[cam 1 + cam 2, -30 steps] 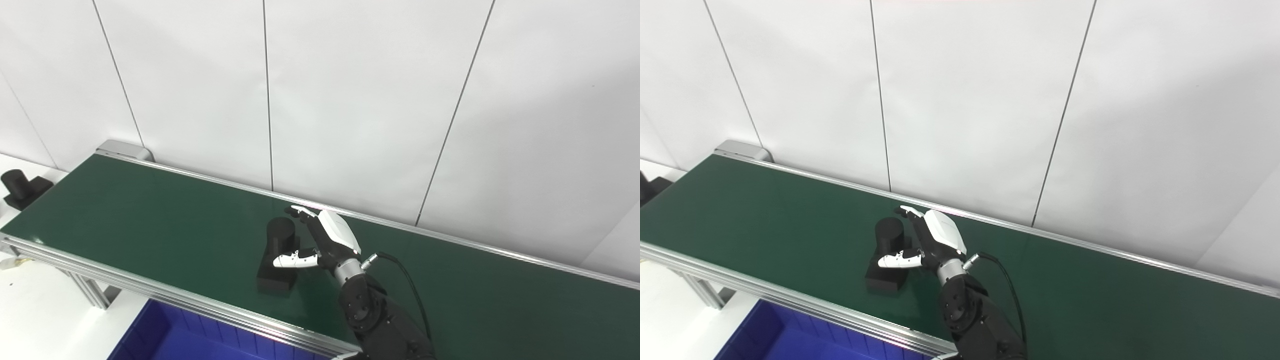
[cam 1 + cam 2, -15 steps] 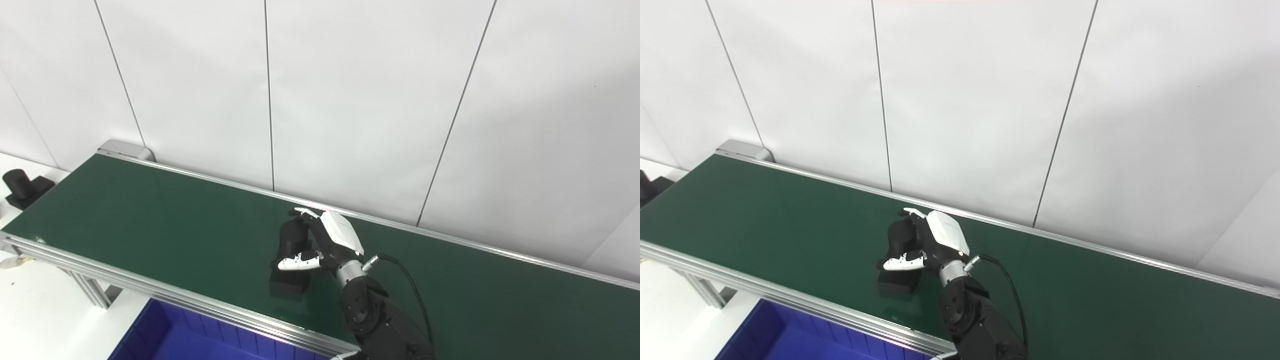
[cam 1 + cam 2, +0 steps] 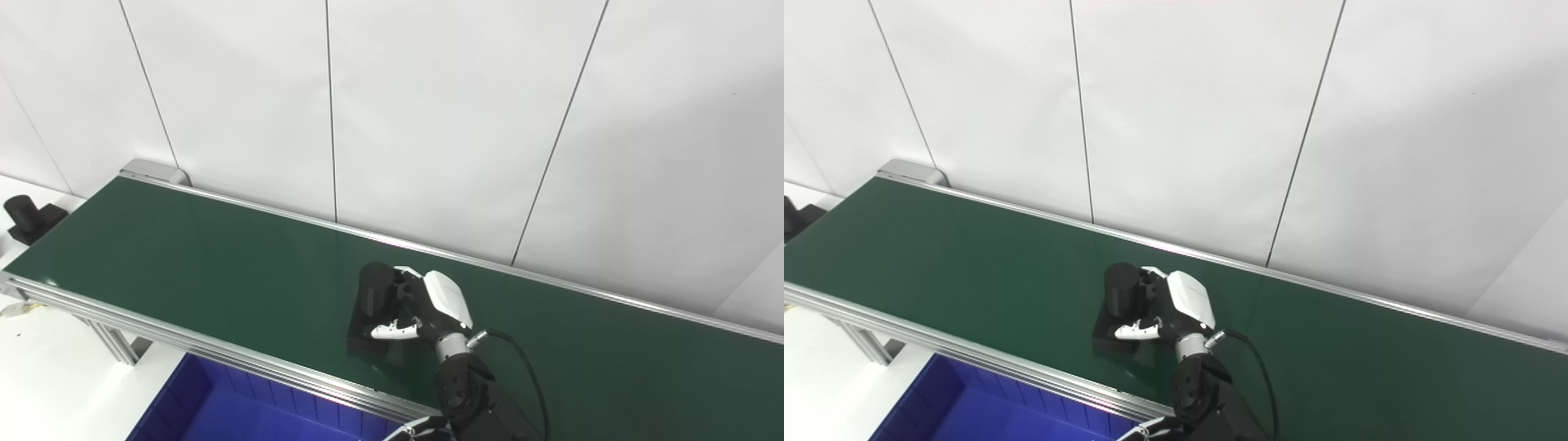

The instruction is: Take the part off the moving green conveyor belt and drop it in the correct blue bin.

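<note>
Black part not yet gripped on the belt.
The part [image 3: 372, 306] sits mid-belt [image 3: 184, 257], near its front rail; the right hand [image 3: 422, 303] is part open beside the part's upright cylinder. A blue bin [image 3: 245, 410] lies below the belt's front rail.

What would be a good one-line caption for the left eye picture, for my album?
Robot's right hand closes on a black part on the green belt, above a blue bin.

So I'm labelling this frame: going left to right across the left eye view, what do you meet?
Spare black part on the white table → blue bin → black part on the green belt → right hand closing on it.
</note>
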Robot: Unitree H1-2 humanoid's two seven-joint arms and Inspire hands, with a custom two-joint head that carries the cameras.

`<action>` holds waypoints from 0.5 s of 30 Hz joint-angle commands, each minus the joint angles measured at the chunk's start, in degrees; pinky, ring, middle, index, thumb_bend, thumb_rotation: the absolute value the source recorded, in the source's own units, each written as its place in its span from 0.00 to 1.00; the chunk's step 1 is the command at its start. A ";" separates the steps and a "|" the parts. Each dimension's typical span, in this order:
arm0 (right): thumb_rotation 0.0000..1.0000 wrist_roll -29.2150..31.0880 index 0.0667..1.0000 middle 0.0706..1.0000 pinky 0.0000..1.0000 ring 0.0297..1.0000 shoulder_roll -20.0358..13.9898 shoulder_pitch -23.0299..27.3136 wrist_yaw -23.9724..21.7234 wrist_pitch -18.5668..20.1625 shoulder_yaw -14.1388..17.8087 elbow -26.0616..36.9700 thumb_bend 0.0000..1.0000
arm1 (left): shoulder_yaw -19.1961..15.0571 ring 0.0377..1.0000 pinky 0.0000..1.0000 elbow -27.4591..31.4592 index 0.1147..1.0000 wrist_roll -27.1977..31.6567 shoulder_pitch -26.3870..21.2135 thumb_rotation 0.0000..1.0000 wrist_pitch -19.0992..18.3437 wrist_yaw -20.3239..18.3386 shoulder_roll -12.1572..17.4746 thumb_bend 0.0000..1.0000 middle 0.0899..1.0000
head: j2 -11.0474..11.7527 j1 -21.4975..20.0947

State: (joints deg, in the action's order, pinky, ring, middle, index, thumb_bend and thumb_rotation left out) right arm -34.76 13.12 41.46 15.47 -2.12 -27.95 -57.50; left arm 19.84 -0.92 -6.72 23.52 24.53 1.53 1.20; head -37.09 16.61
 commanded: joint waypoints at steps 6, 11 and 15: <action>0.13 0.30 0.77 0.76 0.70 0.75 -1.25 -0.72 1.99 2.94 1.84 3.31 0.68 | -0.83 0.77 0.72 3.18 0.83 0.42 1.03 0.60 2.10 -1.21 0.12 0.82 0.79 | -0.62 -0.66; 0.03 0.22 0.71 0.69 0.66 0.70 -1.06 -1.68 5.30 1.92 2.52 2.54 0.68 | -1.33 0.77 0.73 4.03 0.84 0.59 1.52 0.60 1.65 -2.06 0.36 0.82 0.80 | -0.87 -0.86; 0.10 1.04 0.68 0.67 0.66 0.69 -0.77 -1.70 6.06 1.05 2.76 2.19 0.69 | -1.78 0.77 0.73 4.21 0.84 0.42 1.69 0.60 1.71 -2.57 0.25 0.82 0.80 | -0.86 -0.93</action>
State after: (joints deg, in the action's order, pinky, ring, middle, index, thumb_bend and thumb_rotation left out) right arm -33.34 11.78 39.00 20.46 -1.36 -25.33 -55.57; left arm 17.96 1.40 -6.26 24.84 24.51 -0.63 1.47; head -37.97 15.73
